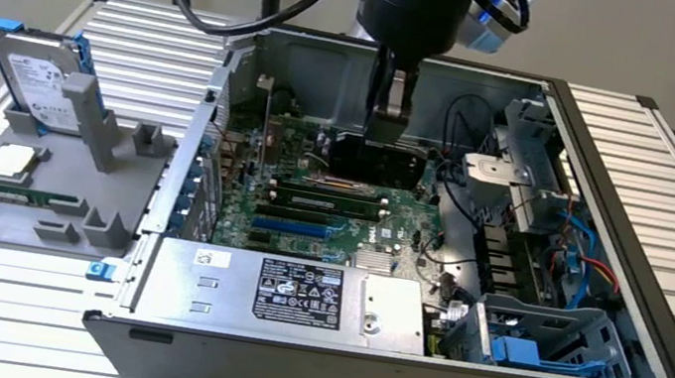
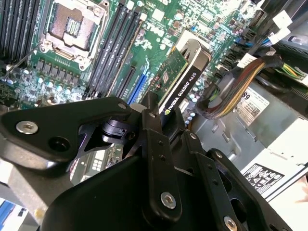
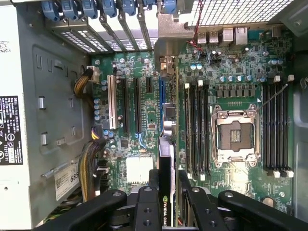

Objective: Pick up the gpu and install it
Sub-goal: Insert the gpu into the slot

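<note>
Jaws clamped on the gpu [image 3: 166, 159] — the gripper [image 3: 166, 192] pinches the card's upper edge between its black fingers [image 3: 144, 202], so that the card stands on edge above the motherboard [image 3: 231, 82]. In the first wrist view the card runs in line with the long expansion slots, just beside the blue slot [image 3: 160, 103], and its silver end bracket [image 3: 166, 67] points toward the row of blue clips at the case's rear wall. Whether its lower edge is already seated in a slot cannot be told. In the second wrist view the gpu [image 2: 180, 79] shows its black cooler face and green board tilting away from the fingers [image 2: 156, 144], with the bare processor socket [image 2: 67, 29] and memory slots off to one side and a bundle of cables [image 2: 231, 91] on the other. In the exterior view the arm reaches straight down into the open computer case [image 1: 650, 246], the gripper [image 1: 388, 121] holding the gpu [image 1: 377, 163] over the board — while the hard drive [image 1: 40, 79] stands on the grey fixture [image 1: 29, 193] on the exterior view's left.
</note>
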Action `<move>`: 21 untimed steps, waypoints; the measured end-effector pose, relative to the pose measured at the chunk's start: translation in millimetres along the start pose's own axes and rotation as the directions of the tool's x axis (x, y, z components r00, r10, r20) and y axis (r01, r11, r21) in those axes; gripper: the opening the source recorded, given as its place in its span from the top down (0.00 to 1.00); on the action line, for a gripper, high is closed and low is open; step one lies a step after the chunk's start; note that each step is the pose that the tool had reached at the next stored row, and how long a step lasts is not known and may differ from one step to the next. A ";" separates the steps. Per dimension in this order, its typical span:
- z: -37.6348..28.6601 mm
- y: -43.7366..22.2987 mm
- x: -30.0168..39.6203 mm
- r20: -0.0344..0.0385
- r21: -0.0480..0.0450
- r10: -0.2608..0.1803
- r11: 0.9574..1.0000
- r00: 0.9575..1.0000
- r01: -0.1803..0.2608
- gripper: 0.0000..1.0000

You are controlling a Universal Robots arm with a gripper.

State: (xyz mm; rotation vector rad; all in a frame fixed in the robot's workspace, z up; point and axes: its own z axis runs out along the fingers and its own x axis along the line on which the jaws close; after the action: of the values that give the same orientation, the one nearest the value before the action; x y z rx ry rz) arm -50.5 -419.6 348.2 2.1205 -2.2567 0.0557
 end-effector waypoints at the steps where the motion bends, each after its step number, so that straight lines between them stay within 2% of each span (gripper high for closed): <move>1: 0.7 0.0 0.0 0.000 0.000 0.000 1.000 1.000 0.000 1.00; 19: 11.3 -0.1 -0.6 -0.007 0.000 0.000 1.000 1.000 0.000 1.00; 21: 12.0 0.0 -0.8 -0.009 0.001 0.000 1.000 1.000 0.000 1.00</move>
State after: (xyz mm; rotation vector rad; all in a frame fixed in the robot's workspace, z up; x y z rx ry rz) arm -50.5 -419.4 336.1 2.1159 -2.2519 0.0662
